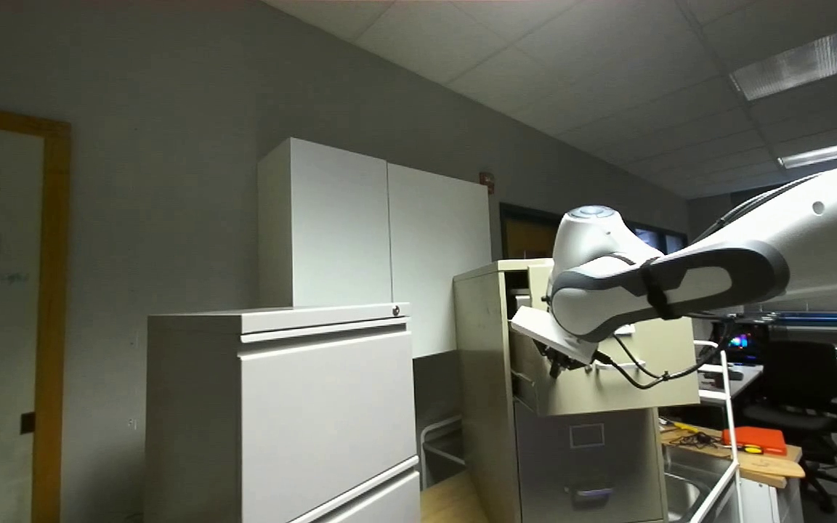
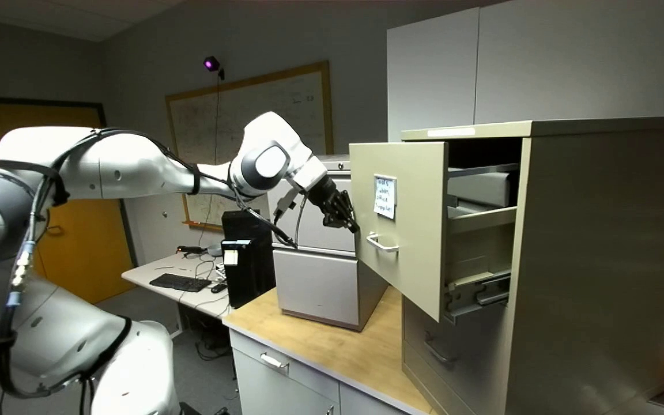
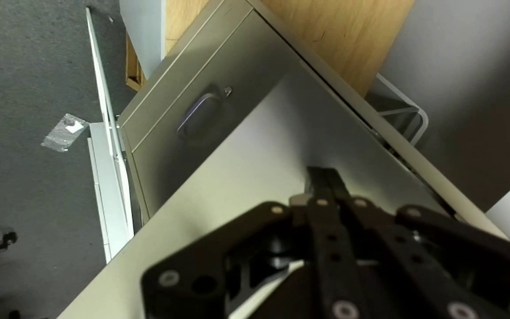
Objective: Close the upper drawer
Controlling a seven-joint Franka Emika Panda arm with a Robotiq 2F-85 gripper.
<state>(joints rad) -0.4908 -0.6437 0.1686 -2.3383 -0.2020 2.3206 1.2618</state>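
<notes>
The upper drawer [image 2: 415,202] of the tan filing cabinet [image 2: 597,248] stands pulled out, with its side and inner rails showing. Its flat front has a paper label [image 2: 385,196] and a metal handle [image 2: 382,244]. The drawer front also shows in an exterior view [image 1: 662,338], partly behind the arm, and in the wrist view [image 3: 237,177]. My gripper [image 2: 356,228] is shut and empty, fingertips together. It is at the drawer front's side edge away from the cabinet body. In the wrist view the fingertips [image 3: 324,170] point at the front; I cannot tell whether they touch it.
A pale grey cabinet [image 2: 317,288] stands beside the filing cabinet on a wooden worktop [image 2: 332,343]. Closed lower drawers [image 1: 585,465] with handles lie below the open one. White wall cabinets [image 1: 437,247] hang behind. A white metal frame [image 1: 729,414] stands beside the filing cabinet.
</notes>
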